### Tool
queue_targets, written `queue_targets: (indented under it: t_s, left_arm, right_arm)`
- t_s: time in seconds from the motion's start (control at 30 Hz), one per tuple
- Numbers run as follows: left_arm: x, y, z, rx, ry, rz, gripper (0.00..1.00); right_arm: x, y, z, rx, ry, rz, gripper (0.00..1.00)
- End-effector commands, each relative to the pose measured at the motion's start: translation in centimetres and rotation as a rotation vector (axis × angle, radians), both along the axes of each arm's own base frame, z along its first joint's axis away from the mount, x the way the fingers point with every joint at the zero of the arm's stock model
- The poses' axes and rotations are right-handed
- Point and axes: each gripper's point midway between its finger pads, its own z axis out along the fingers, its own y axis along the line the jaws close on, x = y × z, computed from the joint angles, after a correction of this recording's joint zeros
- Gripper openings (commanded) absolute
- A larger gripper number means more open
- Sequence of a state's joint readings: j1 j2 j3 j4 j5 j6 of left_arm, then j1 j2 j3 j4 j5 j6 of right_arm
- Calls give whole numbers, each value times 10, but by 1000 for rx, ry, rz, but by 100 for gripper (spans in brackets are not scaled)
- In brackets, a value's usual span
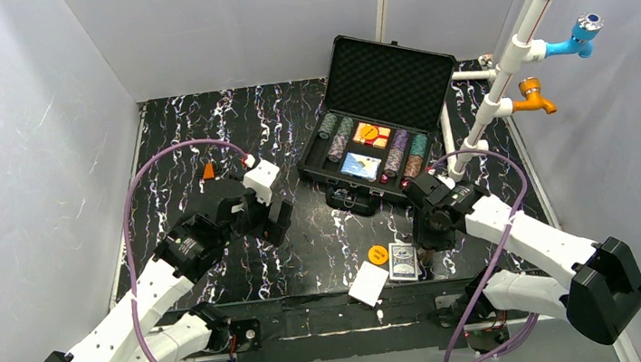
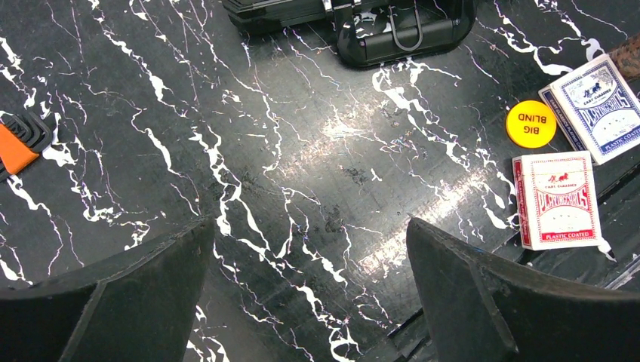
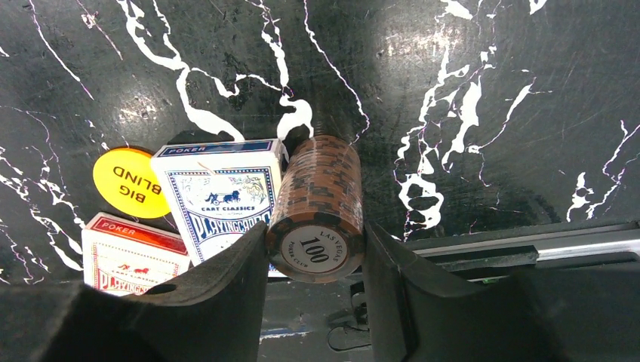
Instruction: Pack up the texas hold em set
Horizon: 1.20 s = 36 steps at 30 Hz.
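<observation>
While the right gripper [image 3: 315,243] pinched the brown-and-orange striped column of poker chips [image 3: 323,181] by its rims, just beside the blue cardboard card deck [image 3: 219,192] near the table's front edge, chips lying beyond the pads probably had no clamp. A tilt during transfer to the open black rectangular hard case [image 1: 392,77] at the far side could have shed them, and loose chips would roll. The left gripper [image 2: 309,234] hung spread, holding nothing.

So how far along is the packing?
Partly done: case open, several chip rows seated. In hand: right gripper shut on a chip stack. Remaining: blue deck, red deck, disc on the table, then closing the lid. Left gripper open, empty.
</observation>
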<state>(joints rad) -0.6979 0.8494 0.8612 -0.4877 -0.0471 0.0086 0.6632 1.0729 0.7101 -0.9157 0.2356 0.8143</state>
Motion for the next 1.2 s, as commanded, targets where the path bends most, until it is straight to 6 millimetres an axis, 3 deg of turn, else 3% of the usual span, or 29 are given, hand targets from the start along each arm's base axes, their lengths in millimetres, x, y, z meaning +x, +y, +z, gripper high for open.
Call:
queue_targets:
  t_s: [0.0,0.07,0.53,0.97,1.17]
  left_arm:
    - [-1,4,3,13,-21,1,98]
    - [-1,4,3,15,-22,3,98]
    - [-1,4,3,12,-22,-2,98]
    - [-5,-3,9,-39,-68,-49,98]
    - [-9,-11,11,-82,-95,-103,98]
  right_arm:
    - [13,10,14,29,-40,20,6]
    - [17,13,18,31,-50,30,1]
    - [50,39,56,81,-132,107,1]
    - [85,108,89,313,-224,308,1]
    - [85,150,111,518,-256,453,1]
